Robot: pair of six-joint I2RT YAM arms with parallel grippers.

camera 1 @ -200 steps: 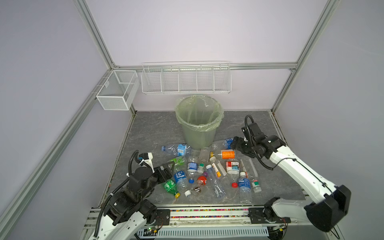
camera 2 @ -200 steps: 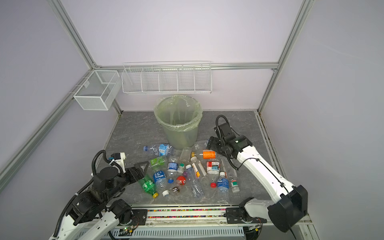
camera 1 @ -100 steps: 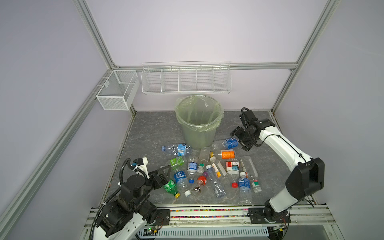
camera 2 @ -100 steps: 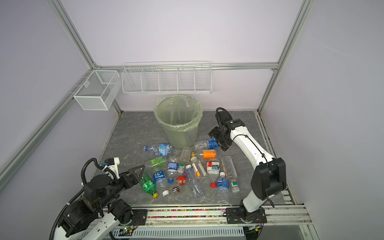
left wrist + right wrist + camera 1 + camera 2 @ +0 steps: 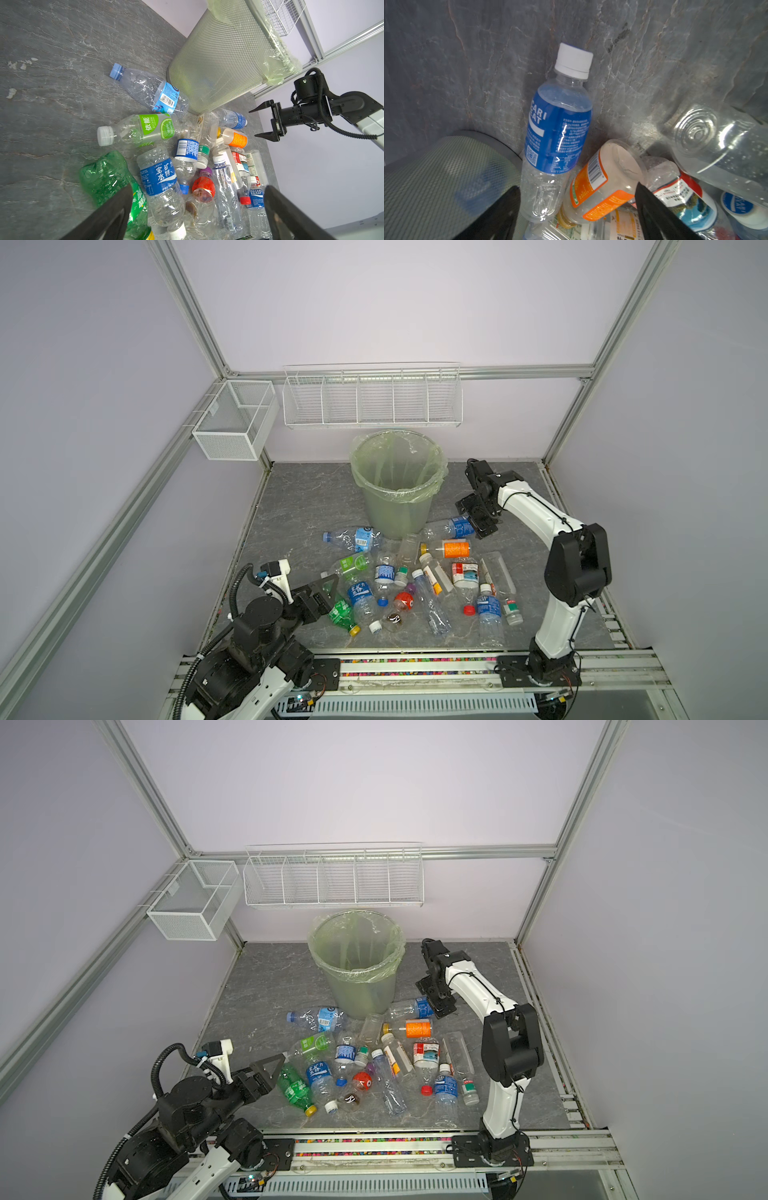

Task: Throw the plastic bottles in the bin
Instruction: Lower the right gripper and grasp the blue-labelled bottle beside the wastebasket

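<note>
Hovering right end effector (image 5: 254, 123), spread, over blue-label bottle (image 5: 451, 527) at 4 o'clock of bin (image 5: 395, 514); possibly risking rolling it away on closing.

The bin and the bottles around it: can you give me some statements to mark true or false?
1. The bin stands upright, a green bag over its rim. True.
2. The right gripper is shut on a bottle. False: it is open and empty, by the blue-labelled bottle beside the bin.
3. The orange-labelled bottle lies on its side. True.
4. The left gripper holds a bottle. False: it is open and empty, close to the green bottle.
</note>
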